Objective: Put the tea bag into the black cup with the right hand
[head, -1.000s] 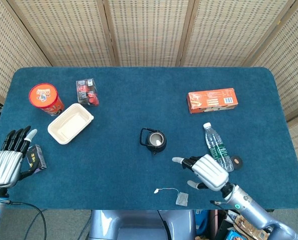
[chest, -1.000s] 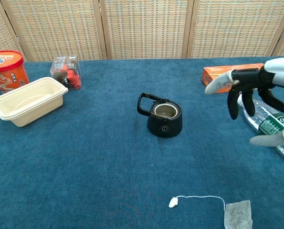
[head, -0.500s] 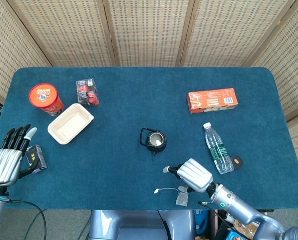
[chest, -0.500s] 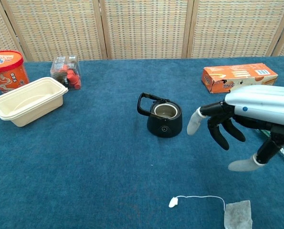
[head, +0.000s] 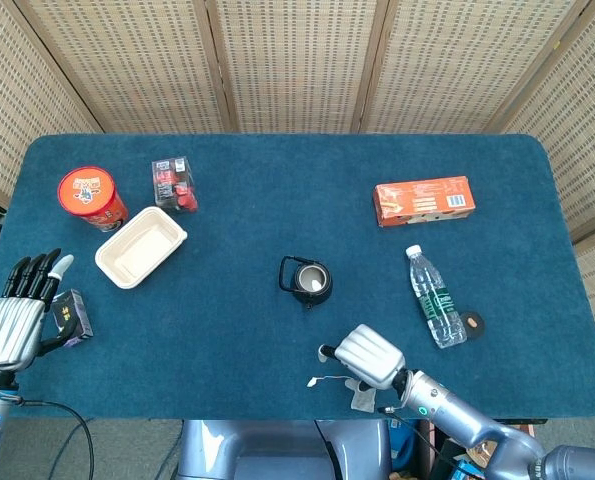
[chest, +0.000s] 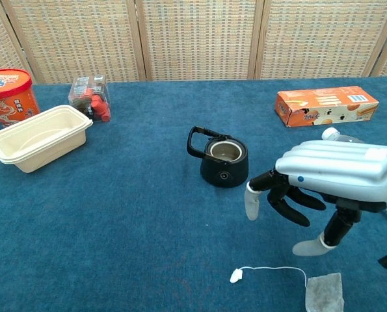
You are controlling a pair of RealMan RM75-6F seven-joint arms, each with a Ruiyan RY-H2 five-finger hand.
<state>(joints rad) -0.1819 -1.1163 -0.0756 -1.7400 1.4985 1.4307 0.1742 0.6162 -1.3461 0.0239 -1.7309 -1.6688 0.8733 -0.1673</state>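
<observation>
The black cup [head: 307, 281] [chest: 224, 160] with a side handle stands upright near the table's middle. The tea bag [chest: 324, 293] [head: 363, 400] lies flat at the near edge, its white string [chest: 271, 268] trailing left to a small tag [chest: 235, 275]. My right hand [head: 367, 356] [chest: 330, 179] hovers just above the string and bag, fingers spread and pointing down-left, holding nothing. My left hand [head: 17, 315] hovers at the far left edge with fingers extended, empty.
A clear water bottle [head: 435, 298] lies right of the cup, an orange box [head: 423, 200] [chest: 326, 106] beyond it. At the left stand a cream tray [head: 140, 246] [chest: 40, 137], a red tub [head: 91, 196], a clear snack box [head: 174, 183] and a small dark box [head: 72, 316].
My right hand has moved left and toward the near edge, dropping from beside the bottle to just over the tea bag's string. The left hand has stayed still.
</observation>
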